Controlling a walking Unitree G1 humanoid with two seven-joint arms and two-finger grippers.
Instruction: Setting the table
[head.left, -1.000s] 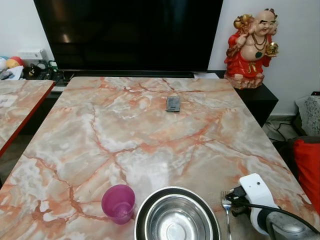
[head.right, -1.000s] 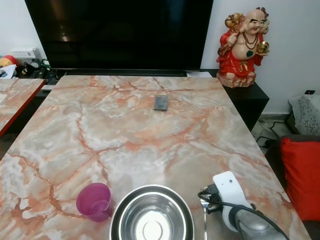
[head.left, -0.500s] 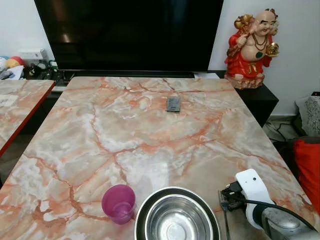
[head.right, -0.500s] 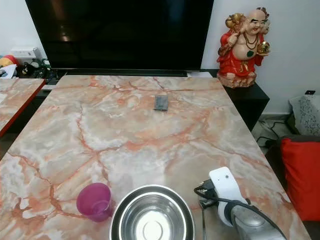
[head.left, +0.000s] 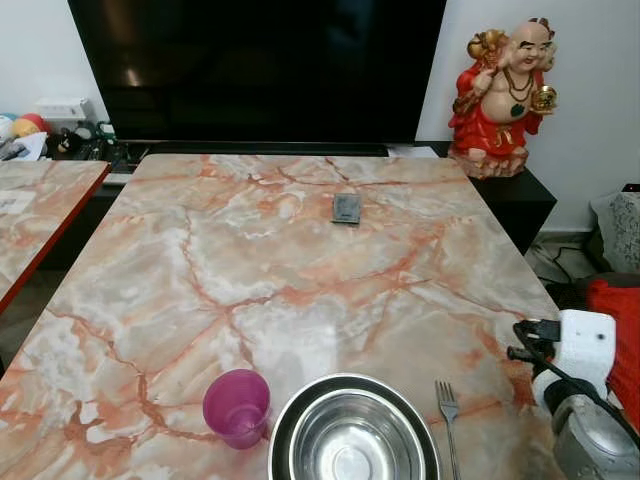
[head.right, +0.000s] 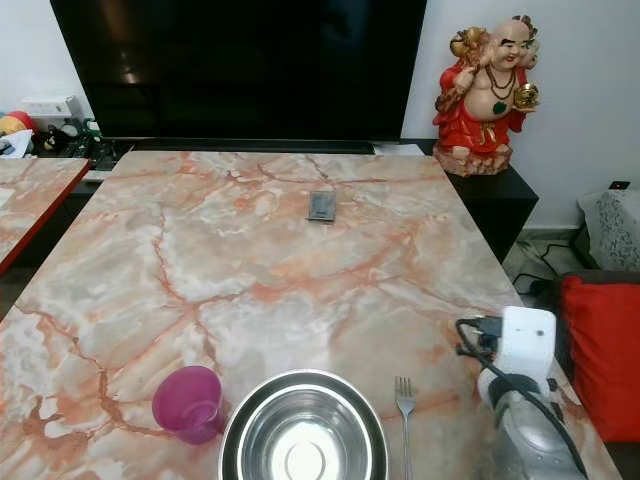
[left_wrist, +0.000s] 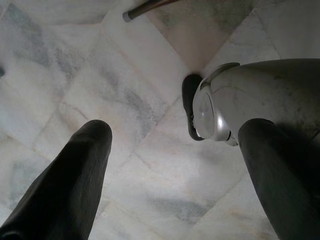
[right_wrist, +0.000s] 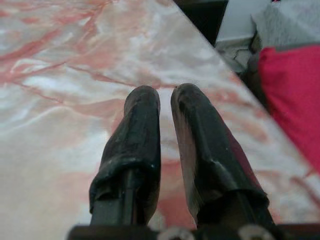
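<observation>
A purple cup (head.left: 237, 405), a steel bowl (head.left: 352, 430) and a fork (head.left: 447, 410) lie in a row at the near edge of the marble table (head.left: 300, 260). The fork rests just right of the bowl, tines pointing away from me. My right gripper (head.left: 520, 340) hovers over the table's right edge, well right of the fork; in the right wrist view its fingers (right_wrist: 142, 125) stand almost together with nothing between them. My left gripper (left_wrist: 175, 145) hangs open over the tiled floor.
A small grey flat object (head.left: 346, 207) lies mid-table toward the far side. Beyond are a black TV (head.left: 260, 65) and a red figurine (head.left: 503, 90) on a dark stand. A red cushion (head.left: 615, 330) sits right of the table, a second marble table (head.left: 40, 200) on the left.
My right gripper let go of the fork beside the bowl and drew away to the right, toward the table's edge. The fork now lies free on the table.
</observation>
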